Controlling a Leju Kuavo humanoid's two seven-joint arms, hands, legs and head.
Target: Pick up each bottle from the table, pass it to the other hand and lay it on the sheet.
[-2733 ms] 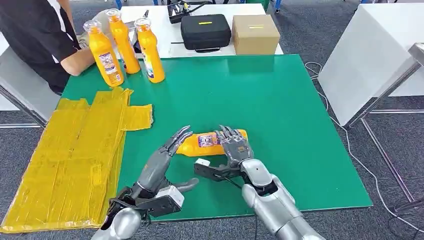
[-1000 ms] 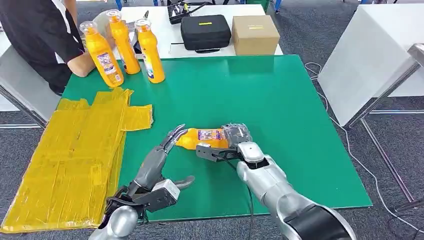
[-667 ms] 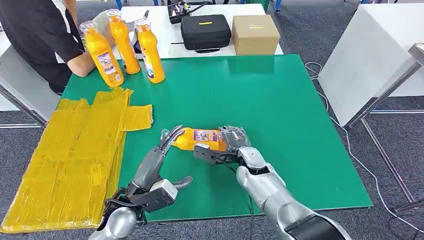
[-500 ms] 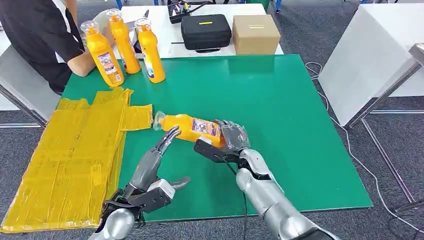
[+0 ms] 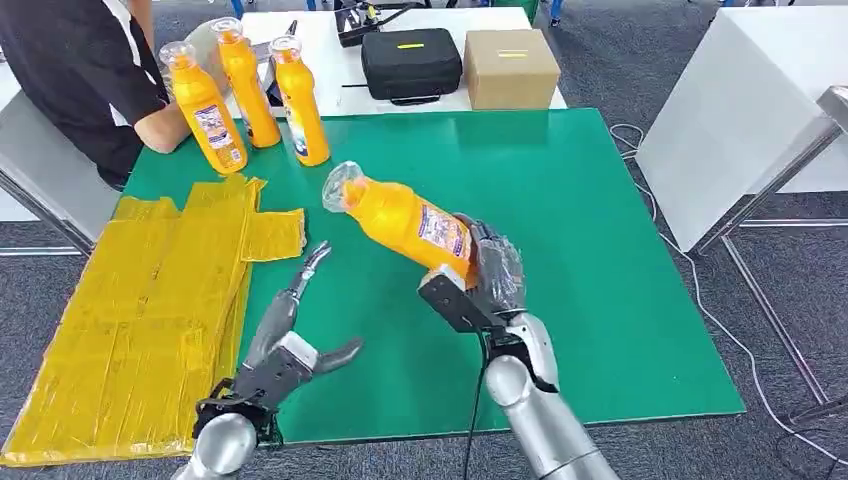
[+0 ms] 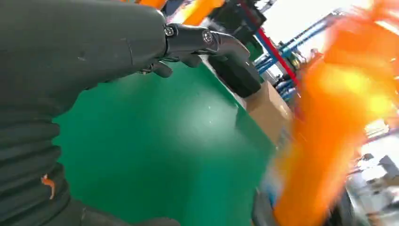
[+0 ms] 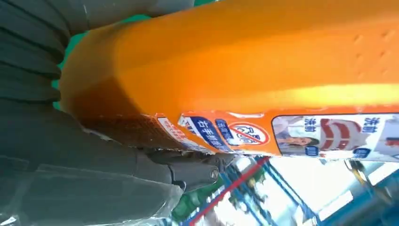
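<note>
My right hand (image 5: 482, 278) grips an orange bottle (image 5: 403, 220) by its base and holds it above the green table (image 5: 560, 200), tilted with its clear cap toward the far left. The right wrist view shows the same bottle (image 7: 244, 70) close up, wrapped by my right hand (image 7: 84, 155). My left hand (image 5: 290, 330) is open over the table's near left, fingers stretched toward the bottle without touching it. In the left wrist view the bottle (image 6: 339, 122) is a blur beyond my left hand (image 6: 94, 52). The yellow sheet (image 5: 140, 300) lies at the table's left side.
Three more orange bottles (image 5: 250, 90) stand at the table's far left corner, beside a person (image 5: 80, 70) in dark clothes. A black case (image 5: 410, 62) and a cardboard box (image 5: 510, 66) sit on a white table behind. Another white table (image 5: 740, 110) stands on the right.
My right hand closed on the lying bottle, lifted it off the table and tipped it up, cap toward the far left. My left hand stayed open and drew back slightly.
</note>
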